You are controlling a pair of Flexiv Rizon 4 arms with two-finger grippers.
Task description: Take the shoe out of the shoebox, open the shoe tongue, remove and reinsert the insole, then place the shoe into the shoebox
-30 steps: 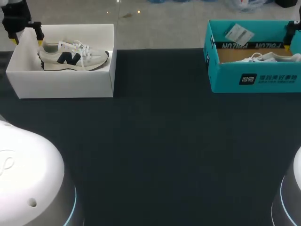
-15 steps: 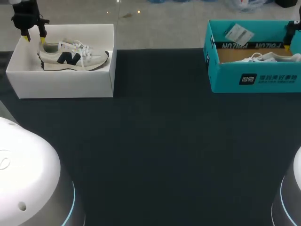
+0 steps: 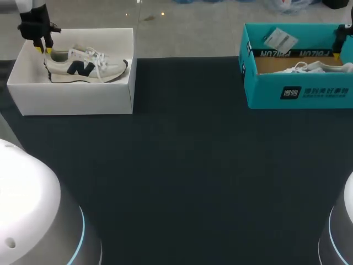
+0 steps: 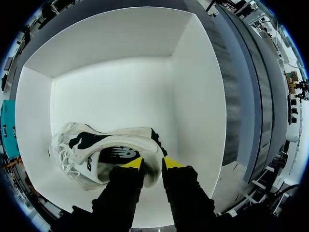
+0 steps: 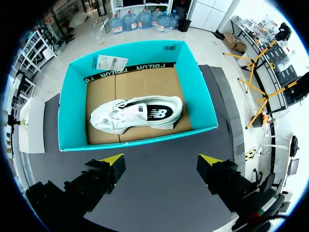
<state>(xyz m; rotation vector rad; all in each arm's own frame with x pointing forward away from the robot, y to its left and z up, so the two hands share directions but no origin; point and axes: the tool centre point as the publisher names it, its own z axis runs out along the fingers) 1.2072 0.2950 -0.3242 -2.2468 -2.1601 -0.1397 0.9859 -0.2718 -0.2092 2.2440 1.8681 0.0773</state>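
A cream shoe [image 3: 85, 65] with a navy logo stands on its sole in the white shoebox [image 3: 77, 99] at the far left. My left gripper [image 3: 42, 48] is at the shoe's heel. In the left wrist view the shoe [image 4: 91, 154] lies under my left gripper [image 4: 152, 163], one finger inside the heel opening and the other outside, pinching the heel collar. A white shoe [image 5: 137, 115] lies in the teal shoebox [image 5: 140, 142] at the far right. My right gripper [image 5: 161, 162] hangs open above that box's near wall, holding nothing.
In the head view the teal shoebox [image 3: 298, 91] holds the white shoe [image 3: 309, 67] and a paper tag [image 3: 280, 38] at its back wall. My right arm [image 3: 342, 36] shows at the right edge. Dark table mat [image 3: 187, 165] lies between the boxes.
My left gripper has shifted slightly right onto the shoe's heel and its fingers have closed from wide open to a narrow pinch on the heel collar. The right arm has not moved.
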